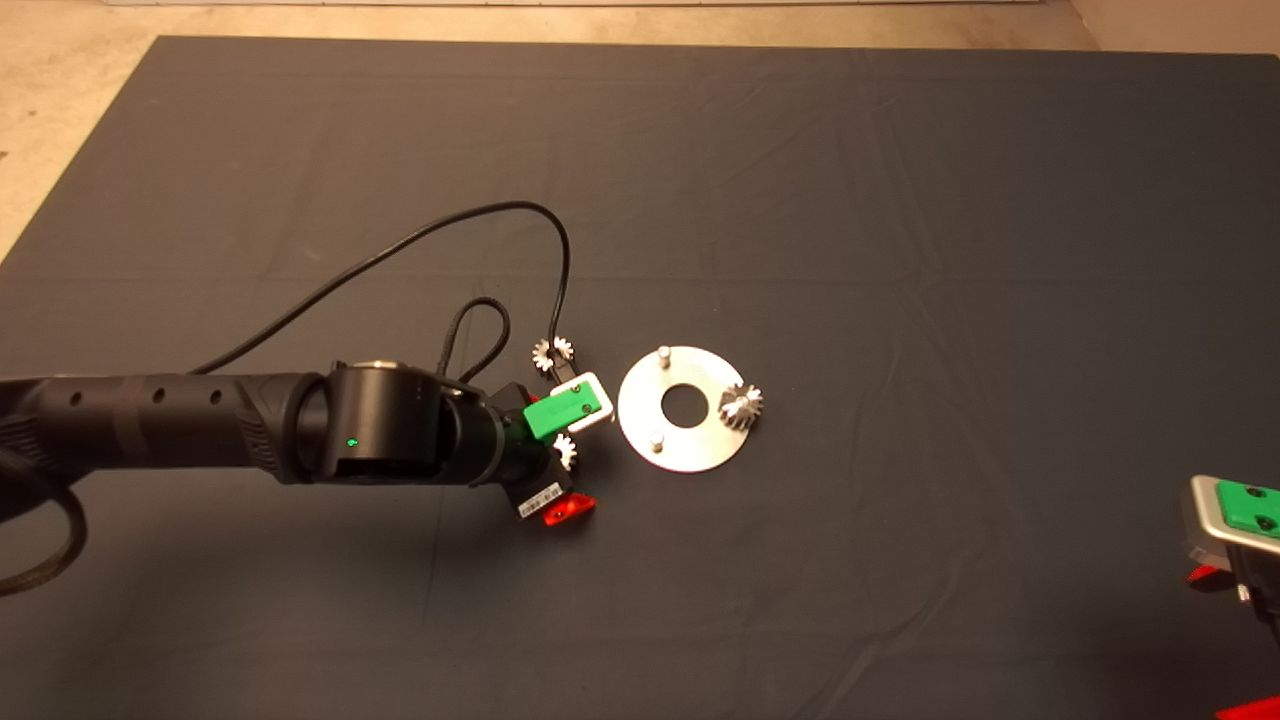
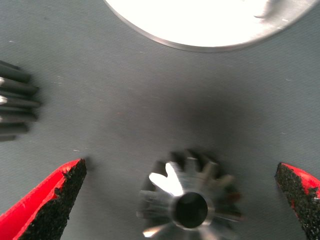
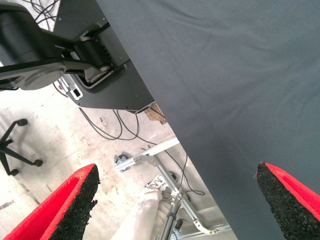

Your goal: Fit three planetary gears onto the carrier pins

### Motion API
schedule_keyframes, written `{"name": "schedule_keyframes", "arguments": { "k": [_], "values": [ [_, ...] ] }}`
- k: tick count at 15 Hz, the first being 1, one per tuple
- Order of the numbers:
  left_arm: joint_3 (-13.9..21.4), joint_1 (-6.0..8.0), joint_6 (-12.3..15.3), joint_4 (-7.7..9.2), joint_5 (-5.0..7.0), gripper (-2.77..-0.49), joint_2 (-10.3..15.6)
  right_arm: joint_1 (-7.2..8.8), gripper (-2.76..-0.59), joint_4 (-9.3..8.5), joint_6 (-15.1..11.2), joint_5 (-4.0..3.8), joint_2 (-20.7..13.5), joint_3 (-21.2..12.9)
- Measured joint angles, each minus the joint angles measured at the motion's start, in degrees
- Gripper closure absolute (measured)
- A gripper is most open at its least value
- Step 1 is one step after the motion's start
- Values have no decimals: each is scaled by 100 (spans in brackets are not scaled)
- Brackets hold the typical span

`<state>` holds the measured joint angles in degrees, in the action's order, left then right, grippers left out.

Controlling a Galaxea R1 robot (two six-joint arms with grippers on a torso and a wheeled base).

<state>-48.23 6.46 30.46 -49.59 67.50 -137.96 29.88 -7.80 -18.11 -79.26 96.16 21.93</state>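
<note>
Left gripper (image 2: pixel 182 200) wide open, empty, straddling a loose planetary gear (image 2: pixel 189 202); centre before closing, keep gear flat.

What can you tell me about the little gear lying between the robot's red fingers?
The gear is small, shiny silver metal, with ridged teeth fanning out around a dark round centre hole. It lies flat on the dark mat, hole facing up, just beside the round disc and not on any pin. The left gripper hangs over it with its fingers spread wide on either side, not touching it.
</note>
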Motion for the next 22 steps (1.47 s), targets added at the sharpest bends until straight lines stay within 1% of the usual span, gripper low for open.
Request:
{"name": "schedule_keyframes", "arguments": {
  "k": [2,3,4,5,6,8,9,10,11,13,14,17,19,22],
  "values": [
    [-92,101,-128,180,0,-269,-1,0,-233,-2,-2,-4,-30,0],
    [-93,141,-130,255,2,-268,3,0,-233,-2,0,-4,-32,0],
    [-93,186,-151,365,0,-268,3,0,-233,-2,1,-4,-30,0],
    [-93,213,-194,442,2,-260,6,0,-233,-2,-2,-1,-32,0],
    [-91,229,-207,472,0,-255,6,0,-233,-2,0,-1,-32,0],
    [-68,308,-207,553,2,-253,36,0,-233,-2,0,-1,-32,0],
    [-38,365,-208,617,6,-243,52,0,-233,-2,1,-1,-32,0],
    [-22,414,-208,648,2,-240,52,0,-233,-2,1,-1,-30,0],
    [-8,431,-208,659,2,-240,52,0,-233,-5,-2,-1,-32,0],
    [62,434,-208,679,2,-238,52,0,-233,-3,1,-3,-34,0],
    [88,434,-208,685,0,-226,52,2,-233,-5,0,-1,-47,0],
    [99,433,-207,692,1,-221,53,2,-233,-16,-2,-1,-60,0],
    [102,431,-207,692,0,-210,56,2,-233,-17,1,-1,-61,0],
    [141,431,-208,692,-27,-209,91,2,-233,-18,1,-1,-60,0]
  ]
}}
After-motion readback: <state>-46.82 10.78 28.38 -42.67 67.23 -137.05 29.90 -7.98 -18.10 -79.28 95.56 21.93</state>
